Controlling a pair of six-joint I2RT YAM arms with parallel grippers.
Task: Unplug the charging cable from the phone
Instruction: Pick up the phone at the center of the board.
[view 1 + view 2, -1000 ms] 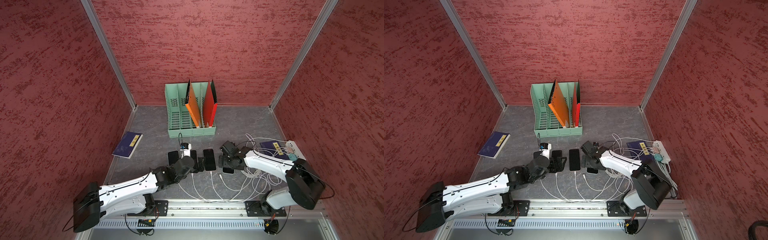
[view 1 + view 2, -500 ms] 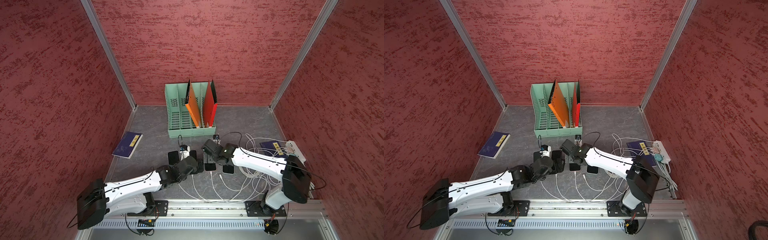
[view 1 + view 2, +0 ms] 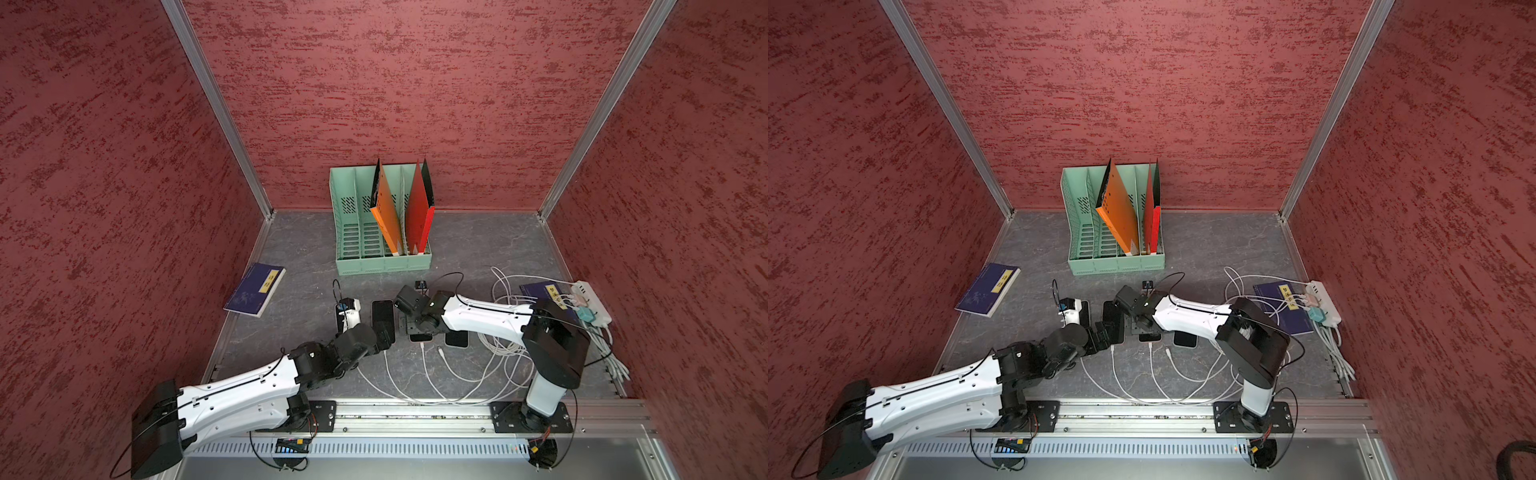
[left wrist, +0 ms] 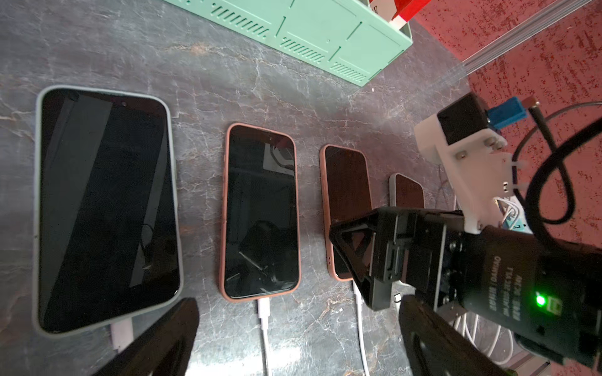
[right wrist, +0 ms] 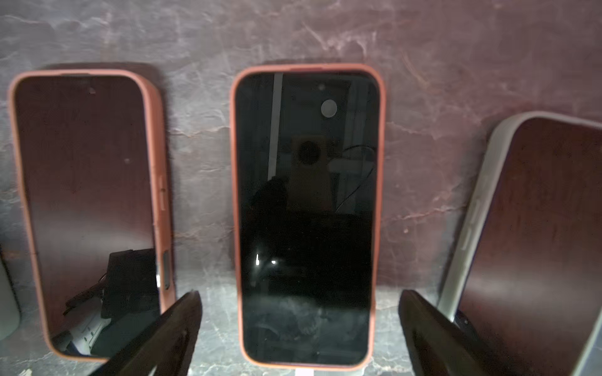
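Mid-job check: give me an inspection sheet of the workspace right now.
Surface: grey marbled tabletop, no spills seen.
Job's things: row of four black-screened phones; the pink-cased phone third from the robot's left is plugged in.
Clutter: mint-green plastic file rack holding orange folder and red folder; dark blue booklet; second booklet.
Grippers: left gripper and right gripper open, empty; right fingers flank that phone.
Cables: white charging cables run to a white power strip; one plug lies loose.
Surroundings: red textured walls; silver metal frame rails.
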